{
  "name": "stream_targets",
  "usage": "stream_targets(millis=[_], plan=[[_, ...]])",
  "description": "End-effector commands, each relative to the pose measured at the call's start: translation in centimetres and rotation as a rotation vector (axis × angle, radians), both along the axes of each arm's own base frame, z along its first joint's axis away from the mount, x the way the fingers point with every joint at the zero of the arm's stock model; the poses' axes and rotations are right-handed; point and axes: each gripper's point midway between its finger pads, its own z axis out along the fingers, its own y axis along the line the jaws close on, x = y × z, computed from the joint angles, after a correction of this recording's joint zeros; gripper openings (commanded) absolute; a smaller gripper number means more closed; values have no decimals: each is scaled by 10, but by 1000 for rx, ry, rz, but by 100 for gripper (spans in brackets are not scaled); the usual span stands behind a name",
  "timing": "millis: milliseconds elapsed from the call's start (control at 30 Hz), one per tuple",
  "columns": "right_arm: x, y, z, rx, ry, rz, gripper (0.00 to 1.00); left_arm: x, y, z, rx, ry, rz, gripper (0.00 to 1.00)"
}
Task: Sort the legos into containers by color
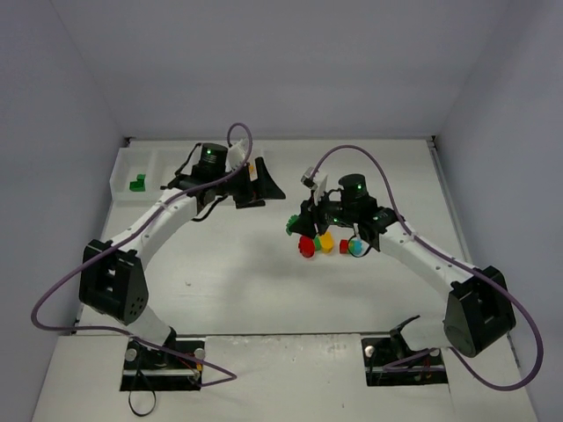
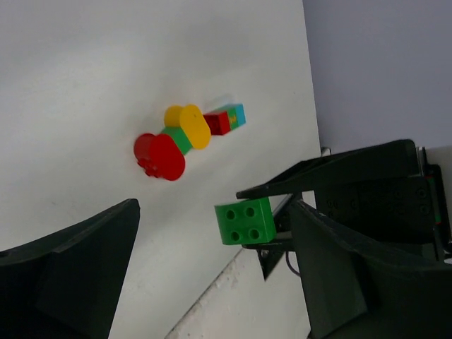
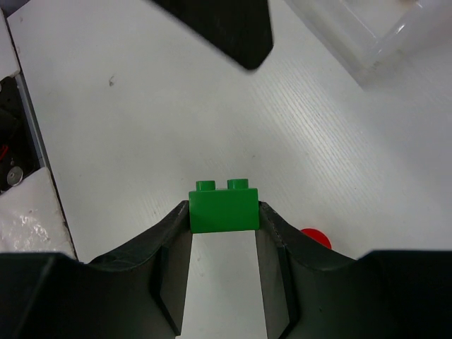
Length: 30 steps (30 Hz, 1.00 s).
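Note:
My right gripper (image 3: pixel 222 213) is shut on a green brick (image 3: pixel 222 210), held well above the table with its studs pointing away. From above, this gripper (image 1: pixel 296 227) hangs mid-table over legos in red, green, yellow and cyan. My left gripper (image 1: pixel 259 186) stands open, empty, up and to the left of it. The left wrist view shows the same green brick (image 2: pixel 245 220) in the other arm's fingers, beyond my open left gripper (image 2: pixel 212 210), and a red-green-yellow group and a red-green-cyan group (image 2: pixel 185 134) on the table. The containers (image 1: pixel 132 170) lie far left.
One green brick (image 1: pixel 136 184) lies in a compartment of the tray. A corner of the tray (image 3: pixel 374 35) shows at the top right of the right wrist view, and a red piece (image 3: pixel 315 237) peeks out beside the right finger. Grey walls close in the table.

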Motion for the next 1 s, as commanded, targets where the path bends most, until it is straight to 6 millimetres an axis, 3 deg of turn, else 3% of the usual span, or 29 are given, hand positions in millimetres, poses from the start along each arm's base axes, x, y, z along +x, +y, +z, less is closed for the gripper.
stream_targets(millis=[0, 233, 533, 967], plan=[[13, 5, 42, 73, -148, -7, 0, -26, -24, 24, -47, 21, -70, 80], [8, 7, 41, 86, -135, 4, 0, -42, -36, 27, -85, 54, -167, 72], [5, 6, 44, 96, -139, 10, 0, -55, -39, 7, -37, 135, -226, 73], [2, 8, 44, 106, -137, 25, 0, -60, -67, 16, -117, 153, -287, 73]])
